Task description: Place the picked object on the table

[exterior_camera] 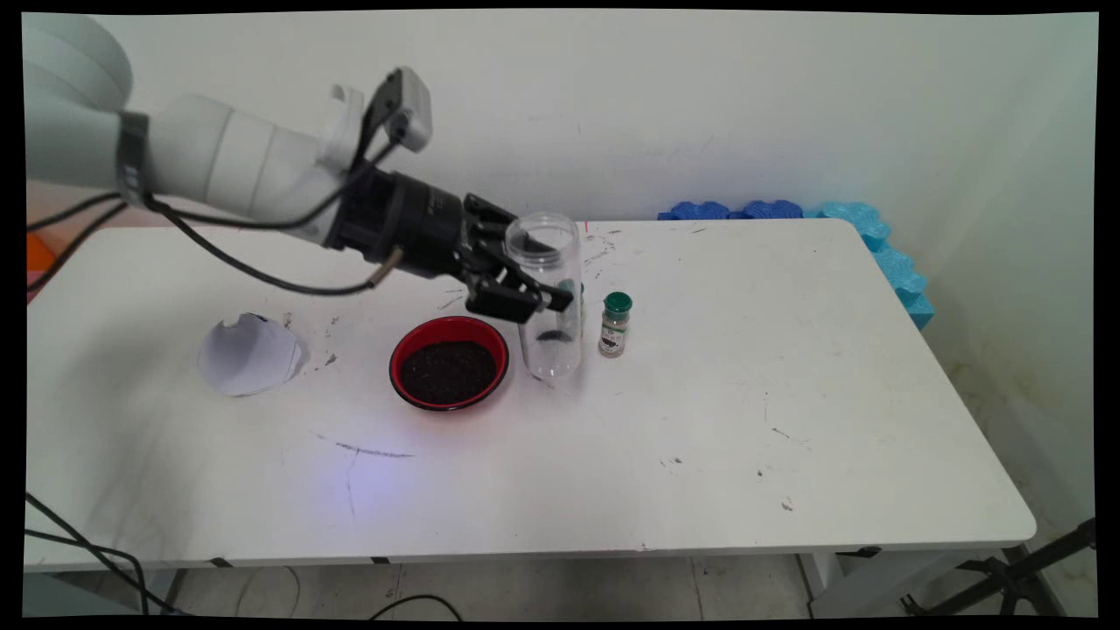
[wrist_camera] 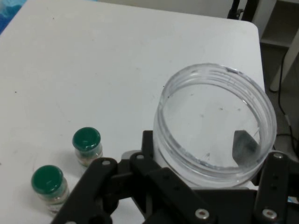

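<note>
Main view: the end effector (exterior_camera: 525, 284) is clamped around one clear open jar (exterior_camera: 549, 297), its fingers on either side of the wall, the jar upright with its base in the air above the white desk (exterior_camera: 700, 420). Just beside it stand one red bowl (exterior_camera: 449, 362) of dark grains, and green-capped spice bottles (exterior_camera: 615, 325): one here, two in the hand view. A torn white paper (exterior_camera: 249, 353) lies well apart.

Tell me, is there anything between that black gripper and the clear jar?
Nothing visible. The gripper is already closed around the open clear plastic jar, with no object between them. The red bowl and the green-capped spice bottle stand beside the jar.
</note>
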